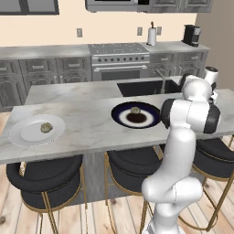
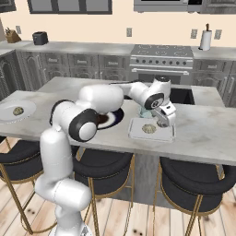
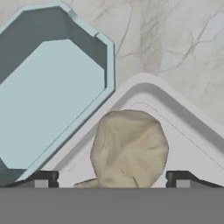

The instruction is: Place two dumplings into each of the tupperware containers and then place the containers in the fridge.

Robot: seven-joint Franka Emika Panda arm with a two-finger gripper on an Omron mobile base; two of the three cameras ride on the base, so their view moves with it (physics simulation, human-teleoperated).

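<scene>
On your far left one dumpling [image 1: 45, 127] lay on the white plate [image 1: 20, 135], another [image 1: 135, 110] on the dark-blue plate [image 1: 119, 114]. Further right, your gripper [image 3: 112, 178] stood spread wide over a dumpling [image 3: 129, 148] in the whitish tub [image 2: 138, 132], touching the teal tub [image 3: 52, 92].

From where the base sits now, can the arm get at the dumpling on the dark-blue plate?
Probably yes. That dumpling lies uncovered on the dark-blue plate, with nothing stacked over it. The gripper hangs just beside, above the whitish container, jaws open around the dumpling there. Only a short swing across the counter looks needed.
</scene>
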